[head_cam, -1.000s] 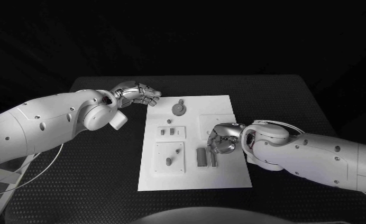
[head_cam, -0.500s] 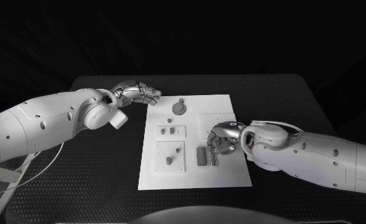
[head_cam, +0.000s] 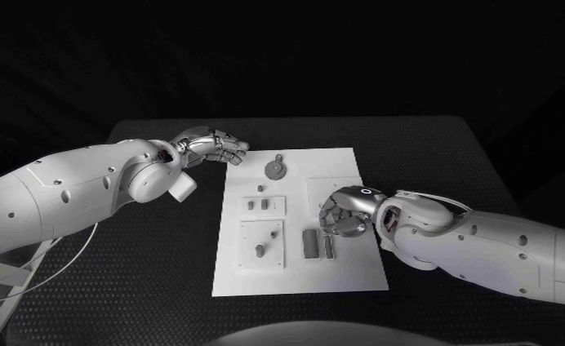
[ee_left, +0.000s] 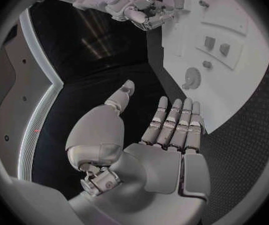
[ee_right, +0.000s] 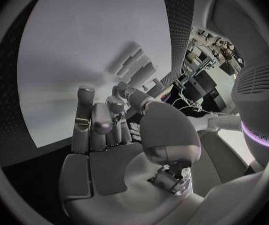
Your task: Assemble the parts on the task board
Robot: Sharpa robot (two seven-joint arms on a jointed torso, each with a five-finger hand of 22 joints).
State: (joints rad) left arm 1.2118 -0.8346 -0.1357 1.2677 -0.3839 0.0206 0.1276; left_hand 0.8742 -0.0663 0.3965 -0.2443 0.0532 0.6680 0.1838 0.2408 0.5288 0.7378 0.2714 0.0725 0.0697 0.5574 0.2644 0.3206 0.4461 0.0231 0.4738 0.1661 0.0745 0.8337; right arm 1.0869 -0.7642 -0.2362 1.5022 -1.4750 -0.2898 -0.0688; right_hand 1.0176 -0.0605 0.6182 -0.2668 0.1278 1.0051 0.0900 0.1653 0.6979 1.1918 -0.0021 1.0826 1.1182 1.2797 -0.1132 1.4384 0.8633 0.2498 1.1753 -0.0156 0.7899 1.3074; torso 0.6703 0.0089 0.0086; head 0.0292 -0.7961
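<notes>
Nearest you, the task board (head_cam: 341,277) lies in the middle of the black table (head_cam: 141,281), its long side running away from the robot. Your right hand (head_cam: 343,212) hangs over the board's right edge, about midway along it, fingers curled inward; whether it holds anything you cannot tell from these views. Just beside it, two grey parts (head_cam: 318,243) lie side by side. Toward the board's left edge sits a raised square plate with a peg (head_cam: 260,248), then a smaller plate with two blocks (head_cam: 264,202). Farther on lies a round grey part (head_cam: 276,168). Your left hand (head_cam: 212,146) hovers off the board's far left corner, fingers extended together, holding nothing.
</notes>
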